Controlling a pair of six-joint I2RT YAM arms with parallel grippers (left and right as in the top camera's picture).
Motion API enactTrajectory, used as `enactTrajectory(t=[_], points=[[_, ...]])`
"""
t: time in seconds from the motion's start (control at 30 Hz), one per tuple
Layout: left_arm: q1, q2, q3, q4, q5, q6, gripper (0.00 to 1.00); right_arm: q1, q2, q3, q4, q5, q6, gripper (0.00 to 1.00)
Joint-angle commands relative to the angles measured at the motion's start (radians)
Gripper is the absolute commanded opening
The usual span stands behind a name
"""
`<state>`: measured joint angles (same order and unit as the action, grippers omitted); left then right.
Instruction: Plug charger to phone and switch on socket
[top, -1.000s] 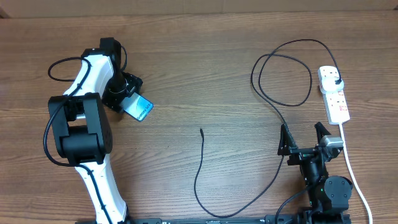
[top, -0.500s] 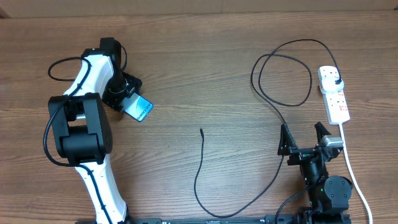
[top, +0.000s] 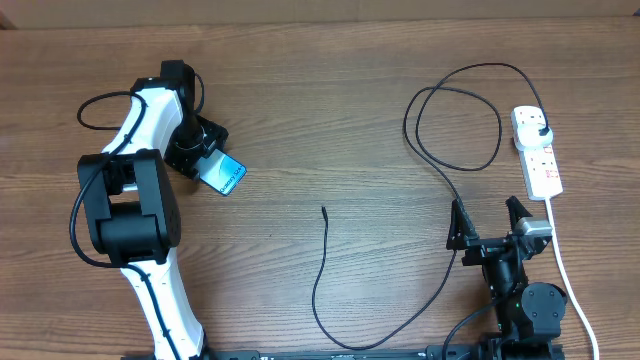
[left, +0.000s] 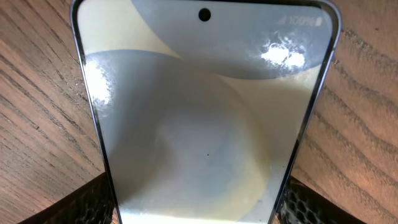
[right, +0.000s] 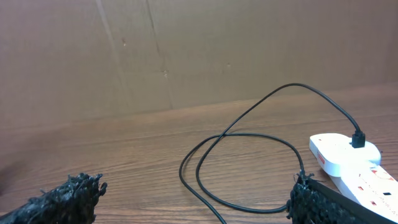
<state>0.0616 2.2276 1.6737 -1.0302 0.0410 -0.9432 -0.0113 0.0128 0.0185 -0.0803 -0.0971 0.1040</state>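
Left wrist, phone (left: 205, 124) screen lit, glare-spotted

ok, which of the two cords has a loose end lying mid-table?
The thin black charger: its connector tip lies free on the wood, other end plugged into the socket. The thicker white cord only runs from the socket toward the near edge.
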Motion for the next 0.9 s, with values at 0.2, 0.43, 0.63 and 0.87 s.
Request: enactTrajectory(t=[0.2, 0.43, 0.63, 0.87], points=[[0.003, 0.073, -0.035, 0.006, 0.037, 0.005, 0.47, 0.005, -0.01, -0.01, 0.003, 0.007, -0.007, 1.0], [0.003, 0.073, -0.035, 0.006, 0.037, 0.009, 0.29, 0.005, -0.01, -0.01, 0.003, 0.007, -0.007, 1.0], [0.003, 0.073, -0.035, 0.006, 0.037, 0.009, 0.04, 0.005, -0.01, -0.01, 0.003, 0.007, -0.007, 1.0], [0.003, 0.073, -0.035, 0.006, 0.039, 0.032, 0.04, 0.005, -0.01, -0.01, 0.003, 0.007, -0.007, 1.0]])
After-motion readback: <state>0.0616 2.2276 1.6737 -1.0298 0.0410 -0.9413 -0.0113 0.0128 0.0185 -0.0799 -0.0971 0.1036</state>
